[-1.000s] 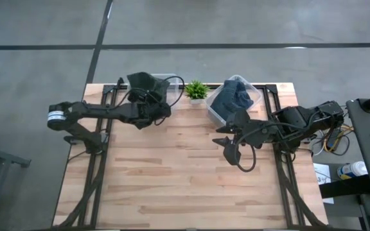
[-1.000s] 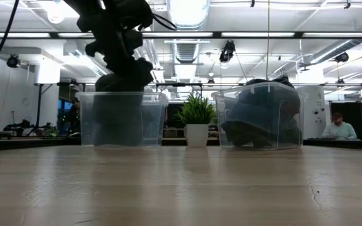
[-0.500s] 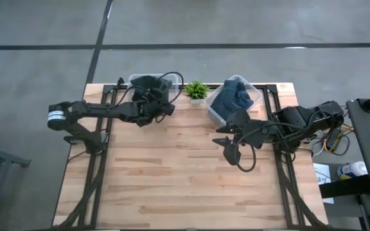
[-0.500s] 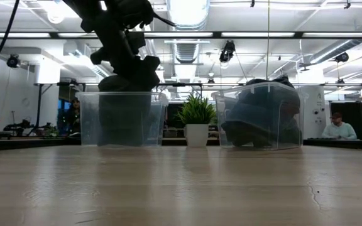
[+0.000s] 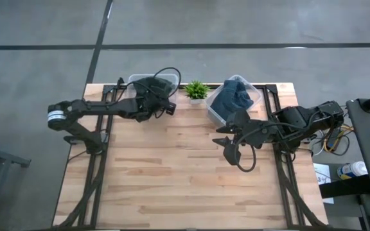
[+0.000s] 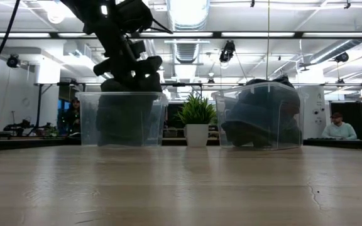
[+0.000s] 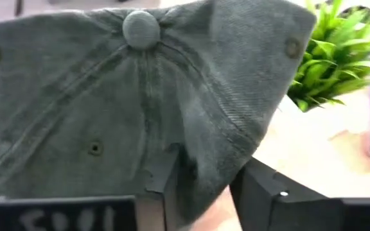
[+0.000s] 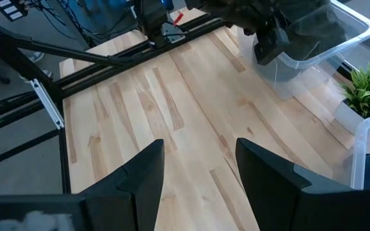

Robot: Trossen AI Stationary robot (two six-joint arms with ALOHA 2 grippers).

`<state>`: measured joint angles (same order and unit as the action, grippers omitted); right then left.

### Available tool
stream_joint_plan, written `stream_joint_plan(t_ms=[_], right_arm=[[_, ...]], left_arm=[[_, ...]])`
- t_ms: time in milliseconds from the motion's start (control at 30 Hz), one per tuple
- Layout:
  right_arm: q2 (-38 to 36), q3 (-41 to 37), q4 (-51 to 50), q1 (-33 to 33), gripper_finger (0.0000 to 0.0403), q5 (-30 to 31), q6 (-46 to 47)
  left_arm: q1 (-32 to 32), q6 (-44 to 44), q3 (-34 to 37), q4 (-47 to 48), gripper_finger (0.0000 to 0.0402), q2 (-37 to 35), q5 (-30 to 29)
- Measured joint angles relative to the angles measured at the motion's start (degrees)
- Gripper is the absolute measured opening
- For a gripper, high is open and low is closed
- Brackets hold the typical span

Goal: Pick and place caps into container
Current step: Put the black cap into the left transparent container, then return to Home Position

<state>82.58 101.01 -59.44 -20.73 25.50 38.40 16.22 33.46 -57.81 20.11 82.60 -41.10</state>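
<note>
- The tabletop (image 5: 172,179) is pale wood, and nothing of the task lies on its open part; the caps are all at the far edge.
- Two clear containers stand there with a small potted plant (image 5: 196,90) between them. The left container (image 6: 123,119) has dark fabric inside, and the right container (image 5: 233,99) is heaped with slate-blue caps (image 5: 237,95).
- The left gripper (image 5: 151,96) is at the rim of the left container. Its fingers (image 7: 166,186) are opening at a fold of the olive-green cap (image 7: 127,96), near the edge of the crown.
- This cap looks light and soft. It sags around the fingers and does not keep its form, so I judge a pinch on a thick fold or on the stiffer brim is the surest hold. Thin cloth may slip out.
- The top button (image 7: 140,29) and the small eyelets are too small to grip.
- The right gripper (image 5: 227,142) waits above the tabletop, near the right container. Its fingers (image 8: 143,176) are wide apart and carry nothing.
</note>
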Motion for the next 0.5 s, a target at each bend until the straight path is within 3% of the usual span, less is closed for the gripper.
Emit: stream_joint_plan(t_ms=[500], right_arm=[[0.01,-0.56,-0.20,0.00,0.0187,0.02,-0.03]], left_arm=[[-0.06,-0.12,-5.83,0.21,0.0244,-6.36,4.70]])
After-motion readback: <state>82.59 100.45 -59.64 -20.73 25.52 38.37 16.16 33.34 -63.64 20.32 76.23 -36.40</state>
